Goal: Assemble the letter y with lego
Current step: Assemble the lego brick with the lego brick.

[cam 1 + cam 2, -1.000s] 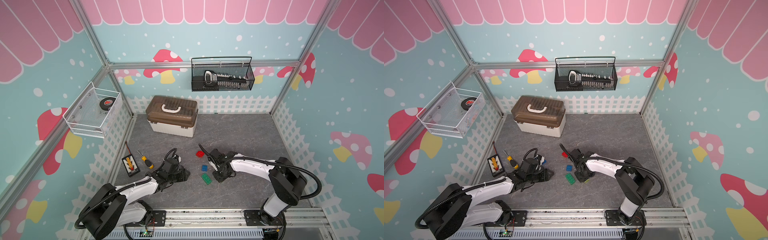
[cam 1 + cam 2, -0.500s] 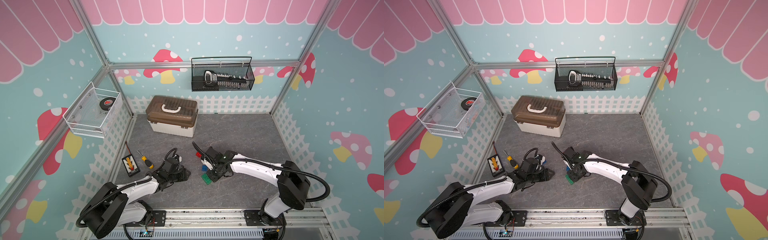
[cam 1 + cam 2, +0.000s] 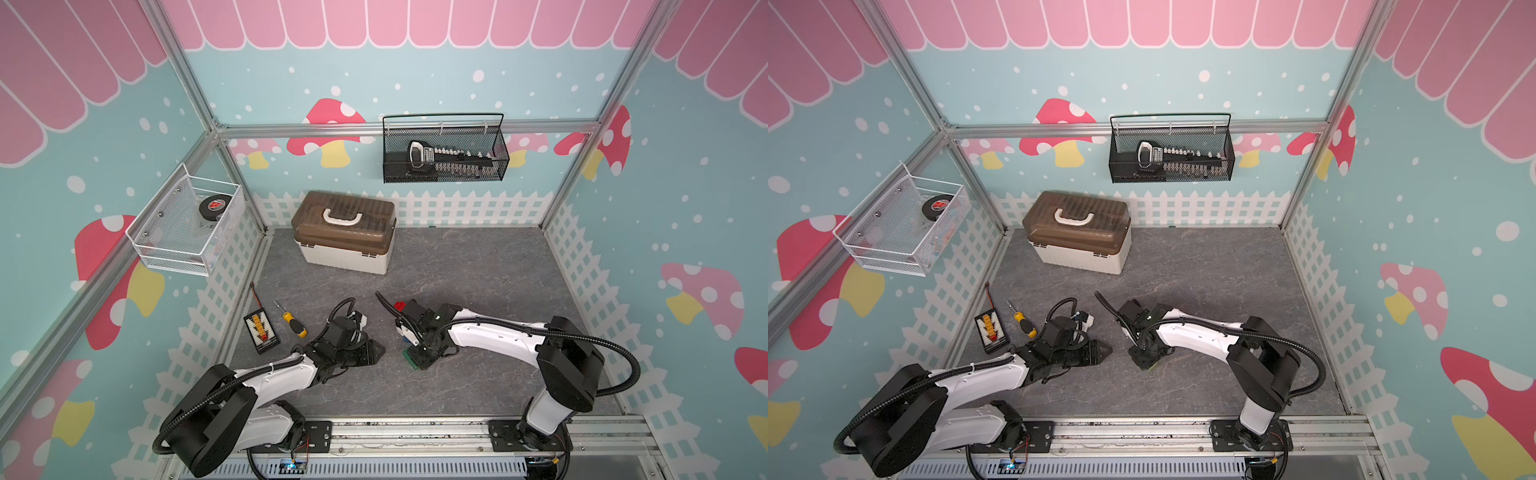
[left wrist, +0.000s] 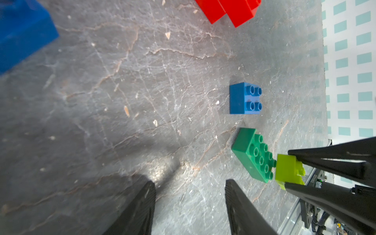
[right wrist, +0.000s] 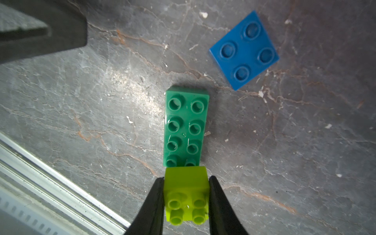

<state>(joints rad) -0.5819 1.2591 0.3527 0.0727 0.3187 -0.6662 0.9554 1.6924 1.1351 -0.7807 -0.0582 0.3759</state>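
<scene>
**Camera layout**

Both top views: high above the front rail [image 3: 415,434], looking down and back over the whole table [image 3: 478,270], far off, framing nearly identical. Left wrist view: low, raking across the table surface. Right wrist view: close, nearly straight down. The wrist views share the dark green brick [image 4: 247,150] and a blue brick [image 4: 238,99].

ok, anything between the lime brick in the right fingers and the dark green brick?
Nothing visible. The right fingers hold the lime brick at one end of the dark green brick, whose visible studs are bare. The blue brick lies apart, to the side.
</scene>
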